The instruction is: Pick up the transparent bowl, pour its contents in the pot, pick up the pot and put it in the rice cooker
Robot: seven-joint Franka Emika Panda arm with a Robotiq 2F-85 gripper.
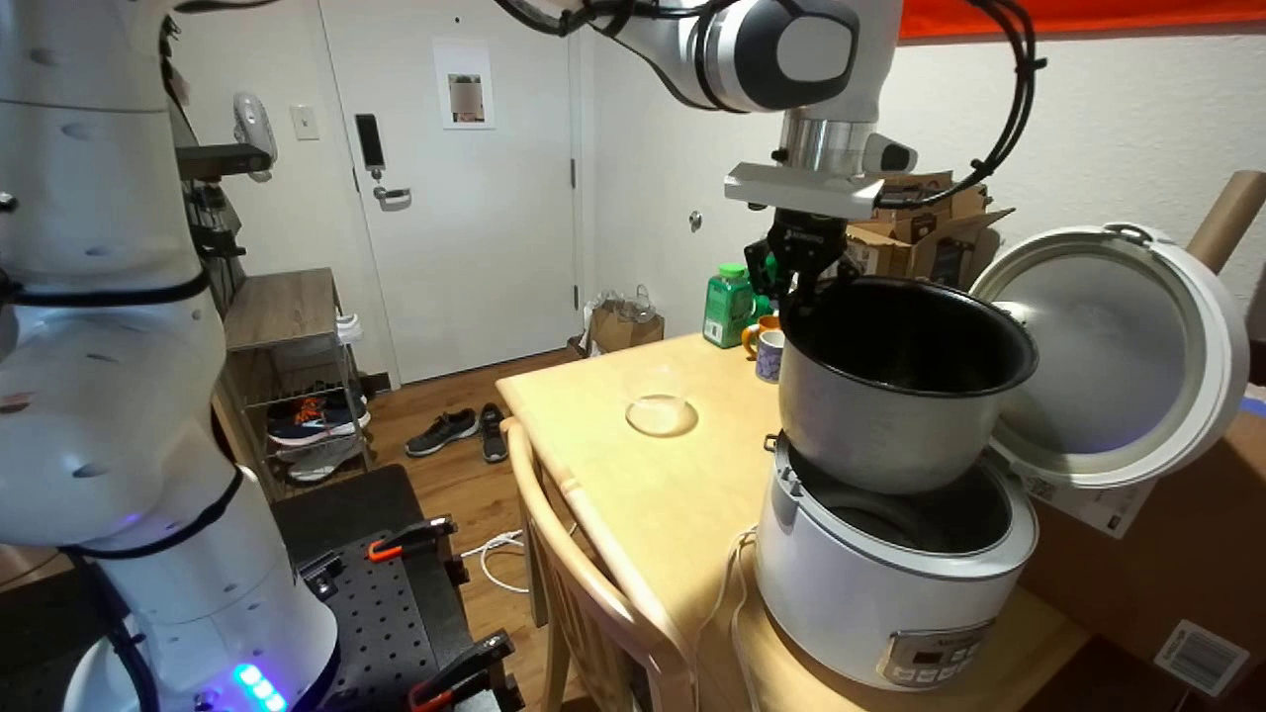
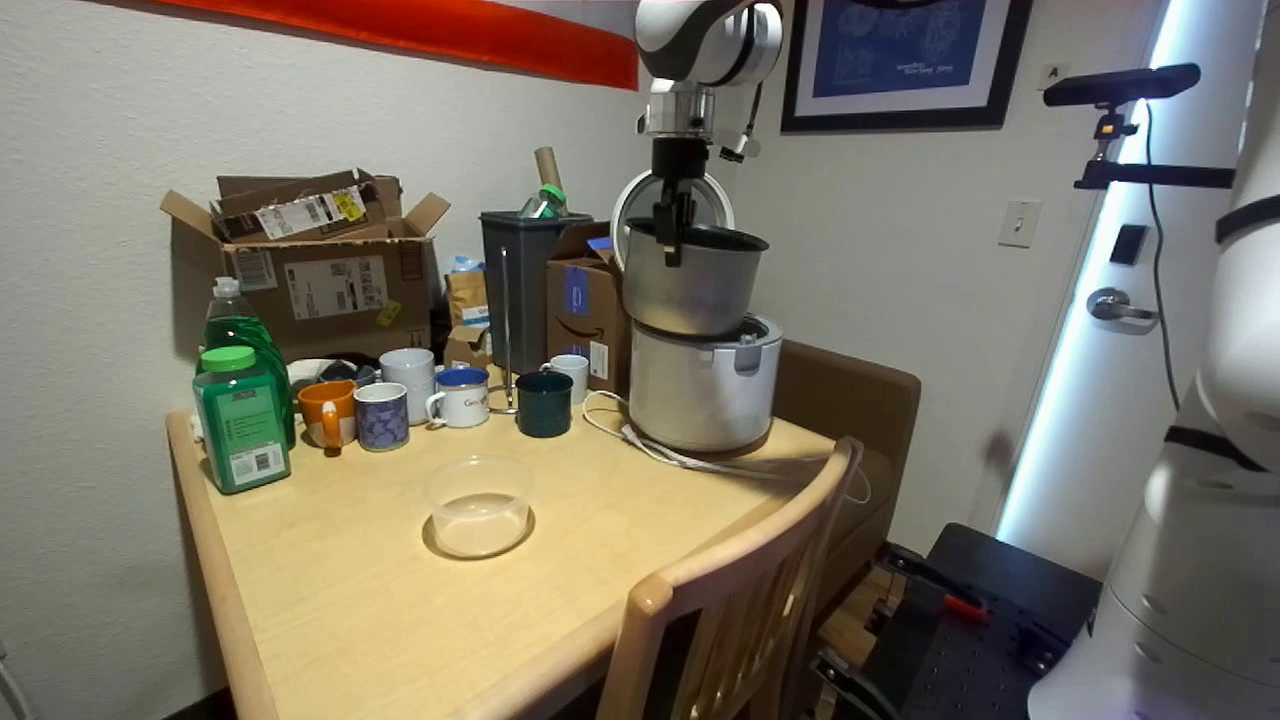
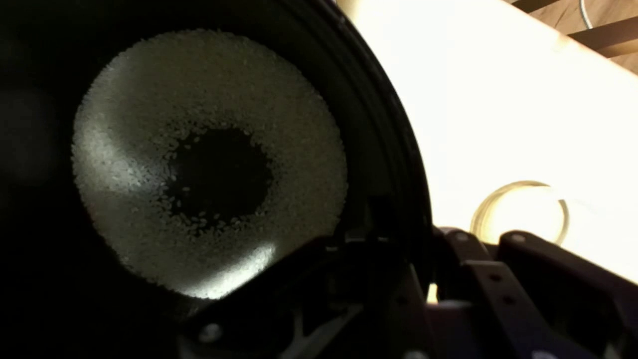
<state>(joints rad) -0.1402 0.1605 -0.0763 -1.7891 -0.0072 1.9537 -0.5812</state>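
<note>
The dark grey pot (image 1: 880, 435) hangs slightly tilted over the rice cooker (image 1: 841, 593), its base overlapping the cooker's opening in an exterior view. Whether the two touch, I cannot tell. My gripper (image 2: 675, 235) is shut on the pot's rim, one finger inside the wall and one outside, as the wrist view shows at the gripper (image 3: 423, 249). White rice (image 3: 299, 109) lies in a ring on the pot's floor, with a dark bare patch in the middle. The cooker's lid (image 1: 1098, 346) stands raised. On the table sits the transparent bowl (image 2: 482, 525), seemingly empty.
Several mugs (image 2: 382, 418) and green bottles (image 2: 240, 420) line the table's wall side. A wooden chair (image 2: 740, 570) stands against the near edge. The cooker's white cable (image 2: 660, 455) lies beside it. Cardboard boxes (image 2: 330, 280) stand behind.
</note>
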